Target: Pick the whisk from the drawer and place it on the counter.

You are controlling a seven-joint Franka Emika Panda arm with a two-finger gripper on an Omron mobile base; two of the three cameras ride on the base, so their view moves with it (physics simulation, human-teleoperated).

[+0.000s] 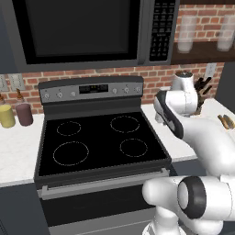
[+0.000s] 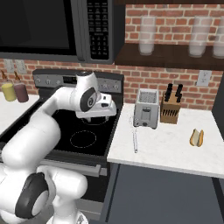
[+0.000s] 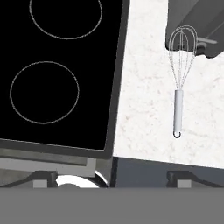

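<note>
The whisk [image 3: 179,83] lay flat on the white speckled counter [image 3: 144,109] to the right of the black glass stovetop [image 3: 57,74], its wire loops pointing toward the toaster [image 3: 197,30] and overlapping that appliance's front edge in the hand view, its straight silvery handle pointing toward the counter's front edge. In the right base view the same whisk [image 2: 134,139] showed as a thin pale line on the counter [image 2: 170,146], just in front of the toaster [image 2: 146,113] and near the stove's right side.

The white arm's gripper [image 2: 97,117] hung over the front right corner of the stove, apart from the whisk and holding nothing. Its two dark finger tips [image 3: 41,177] stood at opposite sides of the bottom of the hand view, the jaws spread wide with the stove's front rail, part of the robot's white base and the blue cabinet front between them.

Beside the toaster stood a wooden knife block [image 2: 171,107] with dark handles, and farther right on the counter lay a hot dog in a bun [image 2: 197,137]. Left of the stove, in the left base view, a yellow jar [image 1: 7,115] and a dark reddish jar [image 1: 24,114] stood against the brick wall [image 1: 119,73]. A microwave [image 1: 87,30] hung above the stove, and pale glasses [image 2: 147,35] stood on a dark shelf [image 2: 170,57] over the counter.
</note>
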